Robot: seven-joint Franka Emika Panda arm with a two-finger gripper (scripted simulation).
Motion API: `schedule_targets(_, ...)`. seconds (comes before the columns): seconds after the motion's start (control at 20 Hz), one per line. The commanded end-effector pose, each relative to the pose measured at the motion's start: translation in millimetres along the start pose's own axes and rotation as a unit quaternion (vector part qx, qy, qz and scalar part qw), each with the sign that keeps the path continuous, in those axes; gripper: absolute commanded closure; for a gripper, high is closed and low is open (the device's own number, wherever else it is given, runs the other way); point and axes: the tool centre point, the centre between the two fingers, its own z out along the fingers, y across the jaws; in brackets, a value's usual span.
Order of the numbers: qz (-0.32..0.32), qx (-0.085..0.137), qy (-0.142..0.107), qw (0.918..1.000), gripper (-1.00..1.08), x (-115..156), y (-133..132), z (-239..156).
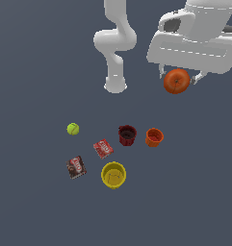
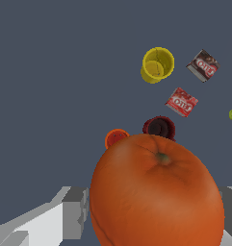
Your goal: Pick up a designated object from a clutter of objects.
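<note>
The orange sphere (image 1: 176,80) with a dark stem dimple is held between my gripper's (image 1: 178,77) fingers, high above the floor at the exterior view's upper right. In the wrist view the orange sphere (image 2: 158,192) fills the foreground between the two grey fingers (image 2: 73,212). Far below lies the clutter: a yellow-green tennis ball (image 1: 72,129), a dark red cup (image 1: 127,135), an orange cup (image 1: 154,137), a yellow cup (image 1: 113,175), a red packet (image 1: 103,148) and a brown packet (image 1: 76,167).
The arm's white base (image 1: 115,85) stands on the dark grey floor behind the clutter. In the wrist view the yellow cup (image 2: 157,65), red packet (image 2: 181,102), brown packet (image 2: 204,65) and dark red cup (image 2: 159,127) show beyond the sphere.
</note>
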Motion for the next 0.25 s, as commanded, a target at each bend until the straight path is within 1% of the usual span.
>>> schedule_targets(0.0,0.000,0.000,0.001,1.0000,1.08,1.2,-2.7,-4.6)
schedule_targets(0.2,0.000,0.000,0.001,1.0000,1.08,1.9,-3.8,-5.9)
